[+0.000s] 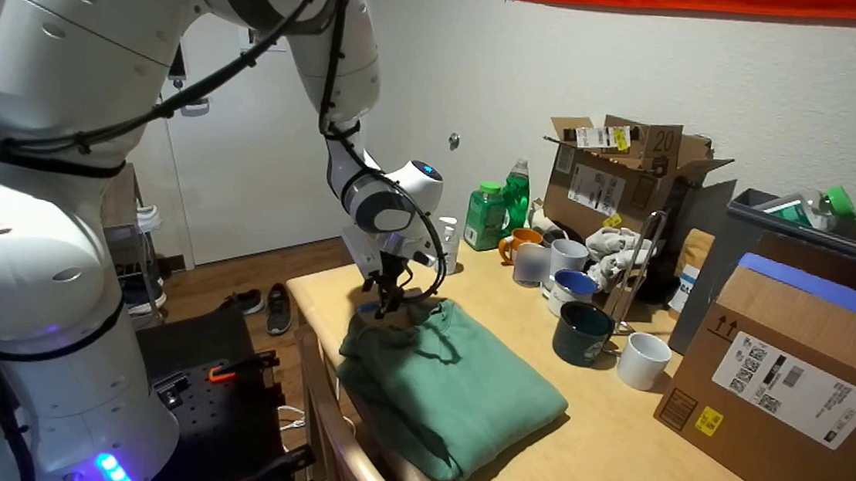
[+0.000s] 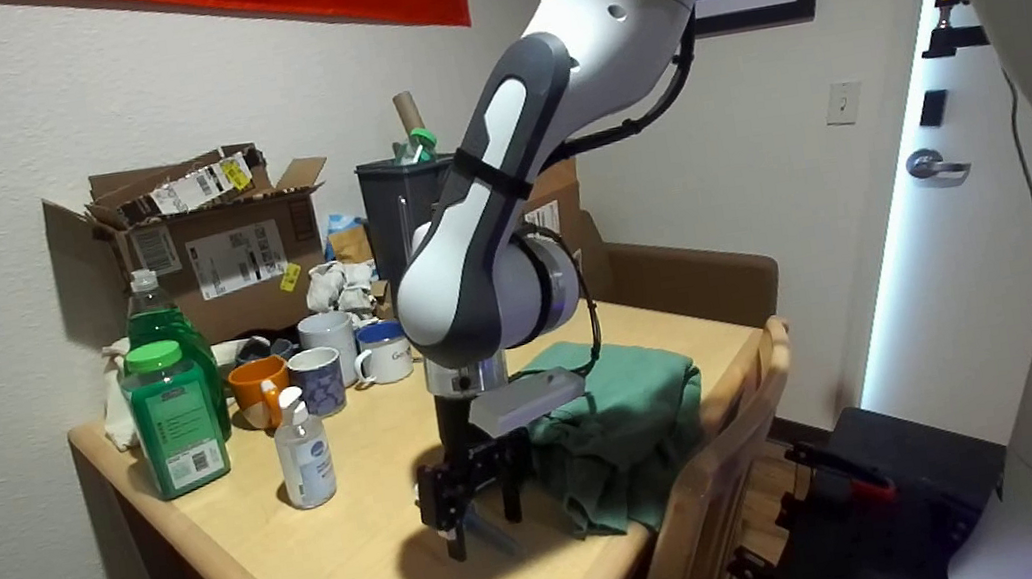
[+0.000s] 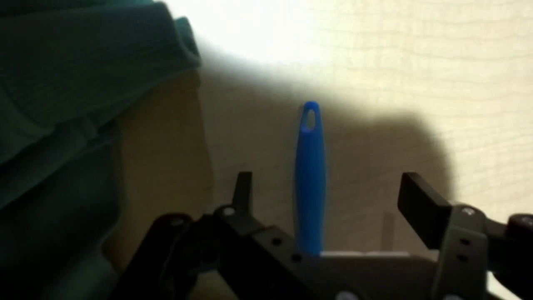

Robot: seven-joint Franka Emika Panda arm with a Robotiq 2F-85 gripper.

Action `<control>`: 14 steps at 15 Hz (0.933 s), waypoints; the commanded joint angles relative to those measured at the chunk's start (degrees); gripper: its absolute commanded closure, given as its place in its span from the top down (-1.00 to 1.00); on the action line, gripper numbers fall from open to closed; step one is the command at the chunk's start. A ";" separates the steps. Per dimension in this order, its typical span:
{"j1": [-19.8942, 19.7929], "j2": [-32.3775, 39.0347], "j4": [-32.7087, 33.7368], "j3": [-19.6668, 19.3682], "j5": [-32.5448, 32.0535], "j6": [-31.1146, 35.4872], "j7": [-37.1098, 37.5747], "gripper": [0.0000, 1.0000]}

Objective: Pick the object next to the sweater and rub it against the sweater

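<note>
The green sweater [image 1: 462,387] lies folded and rumpled on the table, and its dark edge fills the left of the wrist view [image 3: 83,75]. Beside it on the bare wood is the object, whose slim blue handle [image 3: 310,179] has a slot at its far end. A thin white strip [image 3: 362,253] shows at the handle's near end; the gripper covers the rest there. My gripper [image 3: 327,179] stands open over the handle, one finger on each side and a gap to both. In an exterior view the gripper [image 2: 485,530] points down, fingertips low over the tabletop beside the sweater.
A sanitizer bottle [image 2: 305,455], green bottles [image 2: 175,418] and several mugs [image 1: 582,334] stand along the wall side. Cardboard boxes [image 1: 788,380] and a grey bin [image 2: 408,204] are farther along the table. A wooden chair [image 1: 348,443] backs against the near edge by the sweater.
</note>
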 commanded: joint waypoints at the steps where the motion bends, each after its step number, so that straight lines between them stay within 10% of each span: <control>1: 0.81 1.05 1.21 -0.49 -2.06 0.36 3.73 0.17; 8: 0.80 -0.07 0.17 -1.54 -3.65 0.55 6.65 -0.91; 14: 1.23 -2.47 -1.17 -1.95 -4.11 -0.27 8.11 -0.88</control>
